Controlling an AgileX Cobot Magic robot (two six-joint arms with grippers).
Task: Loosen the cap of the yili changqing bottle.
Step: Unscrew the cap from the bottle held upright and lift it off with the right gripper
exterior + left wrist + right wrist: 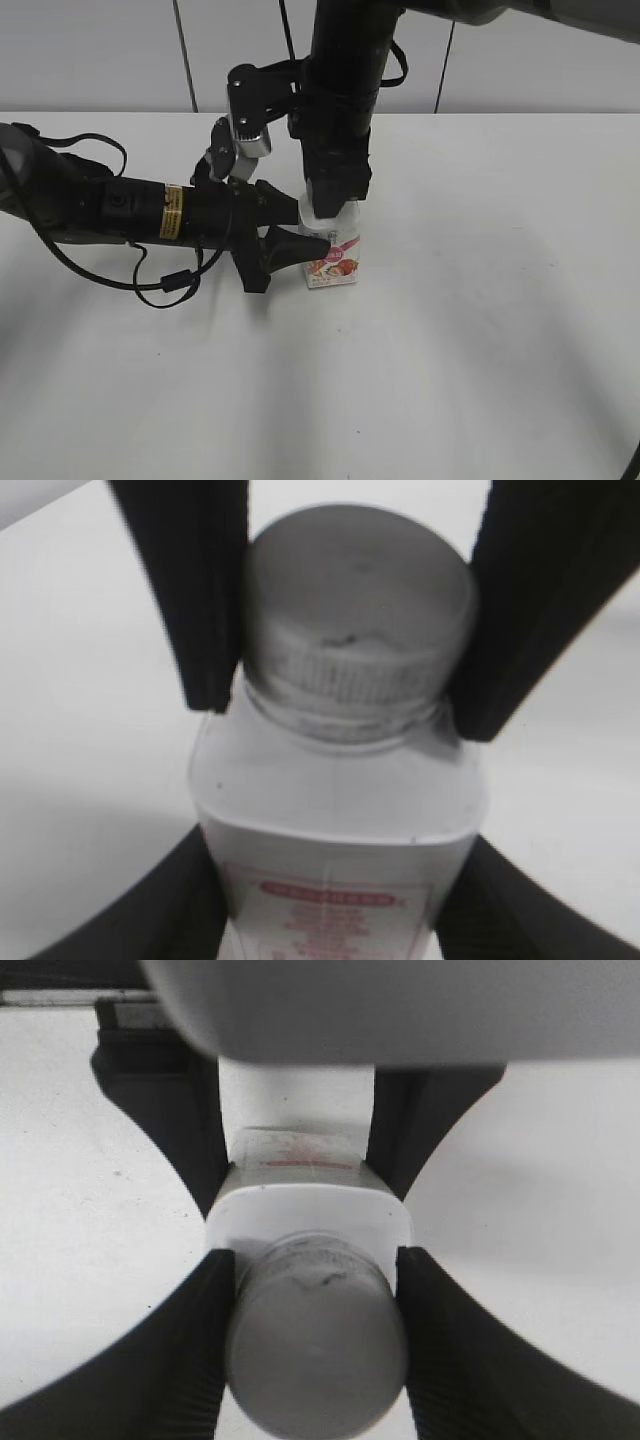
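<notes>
The yili changqing bottle (337, 258) stands upright on the white table, its red-pink label facing the front. My left gripper (306, 230) comes in from the left and is shut on the bottle's body (340, 810), with its black fingers (150, 915) pressing both sides. From above, my right gripper (335, 208) is shut on the white cap (315, 1345), a finger (185, 1355) tight against each side. The left wrist view shows the cap (360, 600) clamped between the right gripper's fingers (190, 590). The cap is hidden in the exterior view.
The white table (480, 330) spreads round the bottle on all sides. A black cable (165, 285) loops below the left arm. Grey wall panels stand behind the table's far edge.
</notes>
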